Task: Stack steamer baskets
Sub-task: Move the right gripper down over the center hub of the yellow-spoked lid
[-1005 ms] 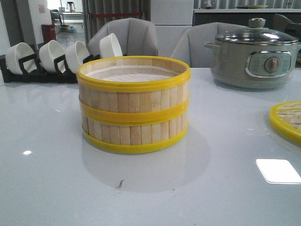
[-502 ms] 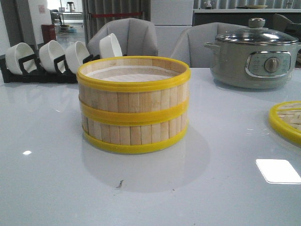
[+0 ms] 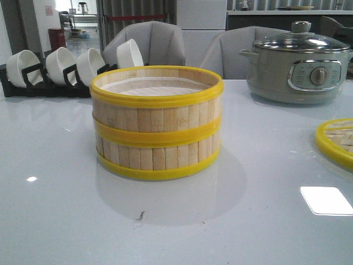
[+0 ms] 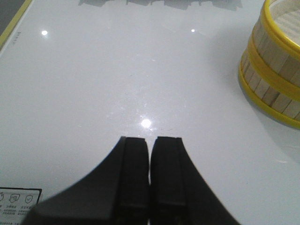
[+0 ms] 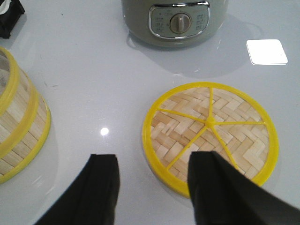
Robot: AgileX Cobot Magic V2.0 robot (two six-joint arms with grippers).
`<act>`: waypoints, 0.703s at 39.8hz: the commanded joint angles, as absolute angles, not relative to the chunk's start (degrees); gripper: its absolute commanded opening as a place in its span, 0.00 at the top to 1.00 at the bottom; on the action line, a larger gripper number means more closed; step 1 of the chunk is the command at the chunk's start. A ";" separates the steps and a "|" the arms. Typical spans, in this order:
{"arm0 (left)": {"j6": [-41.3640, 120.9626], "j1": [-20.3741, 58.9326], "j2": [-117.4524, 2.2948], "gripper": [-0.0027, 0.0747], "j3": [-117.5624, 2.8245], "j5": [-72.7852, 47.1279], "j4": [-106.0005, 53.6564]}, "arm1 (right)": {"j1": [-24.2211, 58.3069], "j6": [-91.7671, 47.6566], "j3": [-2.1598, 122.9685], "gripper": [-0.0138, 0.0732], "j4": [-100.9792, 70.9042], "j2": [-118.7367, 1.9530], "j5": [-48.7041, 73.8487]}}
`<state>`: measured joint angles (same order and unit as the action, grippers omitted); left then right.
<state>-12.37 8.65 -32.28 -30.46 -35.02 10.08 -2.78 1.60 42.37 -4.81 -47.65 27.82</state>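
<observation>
Two steamer baskets of pale bamboo slats with yellow rims stand stacked, one on the other, in the middle of the table. The stack's side also shows in the left wrist view and in the right wrist view. The woven-bamboo lid with its yellow rim lies flat on the table to the right, its edge visible in the front view. My left gripper is shut on nothing, above bare table beside the stack. My right gripper is open, hovering over the lid's near edge.
A grey-green electric pot with a glass lid stands at the back right, also seen as the pot beyond the lid. A black rack of white bowls sits at the back left. Grey chairs stand behind the table.
</observation>
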 commanded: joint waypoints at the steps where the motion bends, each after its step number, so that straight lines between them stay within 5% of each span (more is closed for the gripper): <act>1: -13.16 8.53 -32.45 0.86 -32.14 -29.72 10.14 | -2.74 1.47 44.53 0.48 -4.75 -47.35 23.88; 9: -13.16 8.53 -32.45 0.86 -32.14 -29.84 10.14 | -2.74 1.47 44.53 0.79 -4.50 -47.35 25.06; 24: -13.16 8.53 -32.45 0.86 -32.14 -29.84 10.14 | -2.74 1.47 44.53 0.76 -3.82 -47.35 26.78; 28: -13.16 8.53 -32.45 0.86 -32.14 -29.84 10.14 | -2.74 1.42 44.53 0.64 -3.82 -47.35 27.03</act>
<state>-12.46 8.65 -32.28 -30.46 -34.21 10.08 -2.78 1.60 42.37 -4.60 -47.65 30.60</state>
